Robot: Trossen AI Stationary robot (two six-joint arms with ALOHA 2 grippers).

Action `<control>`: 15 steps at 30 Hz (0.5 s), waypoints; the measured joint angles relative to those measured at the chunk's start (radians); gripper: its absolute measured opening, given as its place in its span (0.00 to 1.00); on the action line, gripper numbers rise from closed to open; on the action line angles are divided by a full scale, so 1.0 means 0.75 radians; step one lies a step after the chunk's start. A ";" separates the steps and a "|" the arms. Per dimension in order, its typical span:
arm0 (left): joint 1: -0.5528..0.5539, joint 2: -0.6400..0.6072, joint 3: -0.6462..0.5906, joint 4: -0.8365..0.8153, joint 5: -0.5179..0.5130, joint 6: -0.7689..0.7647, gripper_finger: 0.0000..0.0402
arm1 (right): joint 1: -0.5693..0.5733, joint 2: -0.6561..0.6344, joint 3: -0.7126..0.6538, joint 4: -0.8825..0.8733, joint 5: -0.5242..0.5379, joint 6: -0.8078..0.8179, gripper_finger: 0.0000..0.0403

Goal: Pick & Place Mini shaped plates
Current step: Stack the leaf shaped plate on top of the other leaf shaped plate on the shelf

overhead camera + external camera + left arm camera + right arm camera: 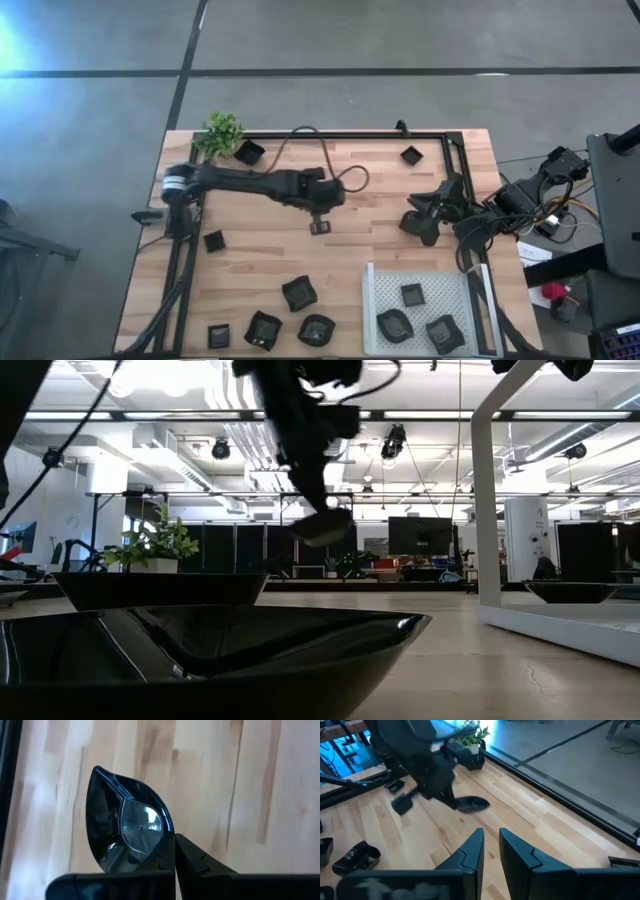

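**Left gripper carrying a plate at table centre**

We find the left gripper (320,224) clamped on a black plate (127,837), held above the table (380,190). The right gripper (490,847), fingers slightly apart, waits at 3 o'clock. Three plates lie in the tray (375,300) at 5 o'clock.

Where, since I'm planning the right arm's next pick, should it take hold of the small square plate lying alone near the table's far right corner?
Grip one raised rim wall of the square plate, one finger inside and one outside, coming straight down from above. It lies flat, open side up, alone on the table, and looks too low for a side grasp. The right end effector is close by.
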 joint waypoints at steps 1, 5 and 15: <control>0.000 0.032 0.031 0.004 0.000 0.032 0.00 | 0.000 0.000 0.000 -0.001 0.000 0.000 0.14; 0.001 0.145 0.140 0.005 0.000 0.104 0.00 | 0.000 0.000 0.000 0.000 0.000 0.000 0.14; 0.001 0.286 0.208 0.063 0.016 0.136 0.00 | -0.001 -0.002 0.000 -0.003 -0.001 -0.005 0.14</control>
